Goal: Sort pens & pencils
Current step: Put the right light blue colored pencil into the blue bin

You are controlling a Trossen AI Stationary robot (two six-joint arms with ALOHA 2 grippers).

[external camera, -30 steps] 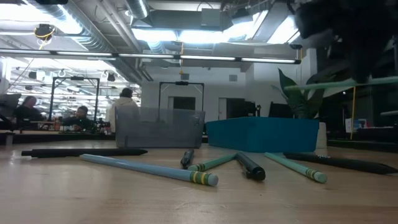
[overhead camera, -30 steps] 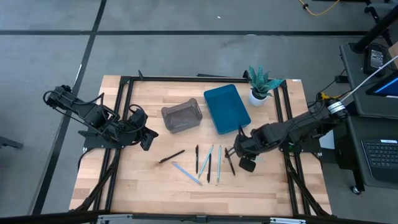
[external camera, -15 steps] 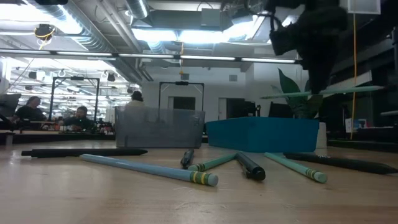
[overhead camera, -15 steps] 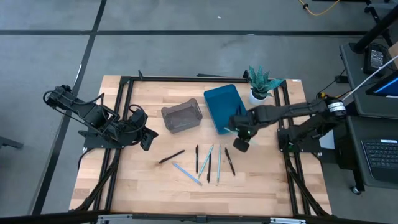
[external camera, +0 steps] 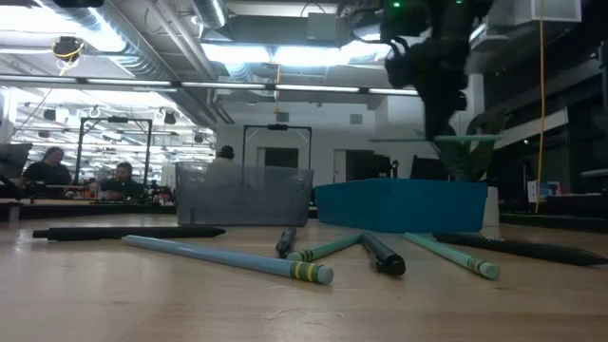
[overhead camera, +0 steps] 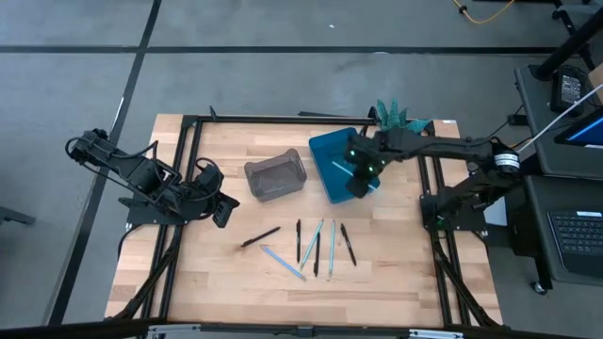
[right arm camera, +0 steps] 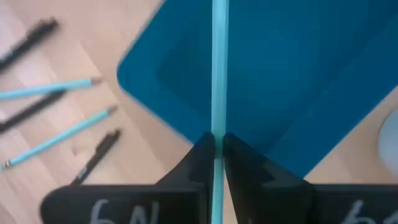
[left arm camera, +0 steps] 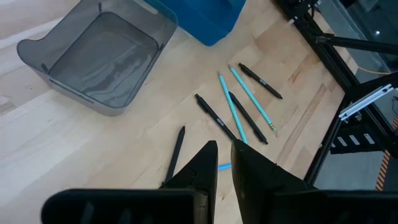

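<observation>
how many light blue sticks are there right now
4. Three light blue sticks lie on the table. The fourth is pinched in the right gripper over the blue tray. The arm may hide more there.

Two bins side by side (overhead camera: 276, 176) (overhead camera: 332, 151), sticks (overhead camera: 316, 247) on table (overhead camera: 207, 273) in front, plant (overhead camera: 394, 121) behind right bin.

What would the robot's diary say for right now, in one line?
right gripper: shut on light blue stick, over blue tray | left gripper: waiting at left side | other sticks: on table
</observation>
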